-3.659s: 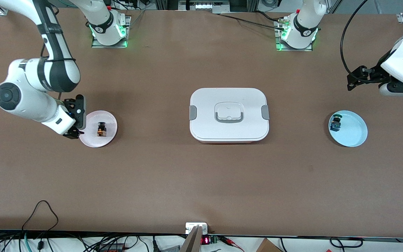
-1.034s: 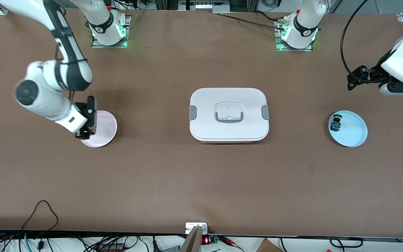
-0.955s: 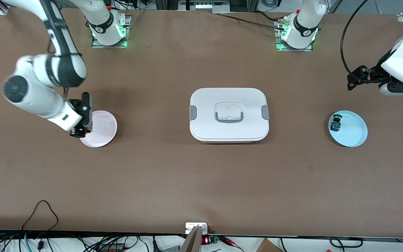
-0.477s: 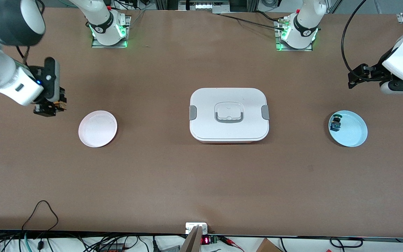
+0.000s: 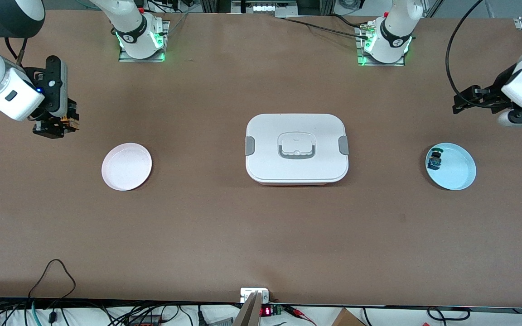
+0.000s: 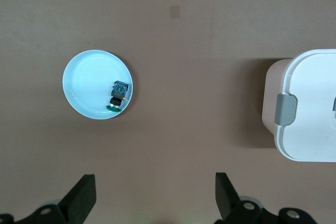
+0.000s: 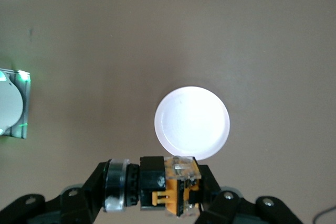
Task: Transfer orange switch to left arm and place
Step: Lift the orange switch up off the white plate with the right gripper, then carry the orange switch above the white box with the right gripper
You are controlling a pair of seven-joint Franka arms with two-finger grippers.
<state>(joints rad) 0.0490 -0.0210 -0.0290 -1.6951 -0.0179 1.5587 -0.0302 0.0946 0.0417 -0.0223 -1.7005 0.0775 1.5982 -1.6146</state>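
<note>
Front view, upper left of the frame: the right gripper [image 5: 57, 127] has climbed higher and drawn farther away from the pink plate [image 5: 126, 166] since half a second ago, and it now hangs over bare table toward the right arm's end, with its wrist tilted so the fingers point down. Its fingers are clamped on the orange switch [image 5: 70, 122], which lies sideways between them; the right wrist view shows the switch [image 7: 169, 185] gripped across its black and orange body, with the empty plate [image 7: 192, 123] below. At the centre of the frame the box [image 5: 296, 148] sits closed and has not moved. At the right of the frame the blue plate [image 5: 458, 172] carries the green-and-blue switch [image 5: 435, 158] as before. At the upper right the left gripper [image 5: 462, 97] has barely moved; it waits over the table near the left arm's end, and in the left wrist view its fingers [image 6: 84, 198] stand spread wide with nothing between them.
</note>
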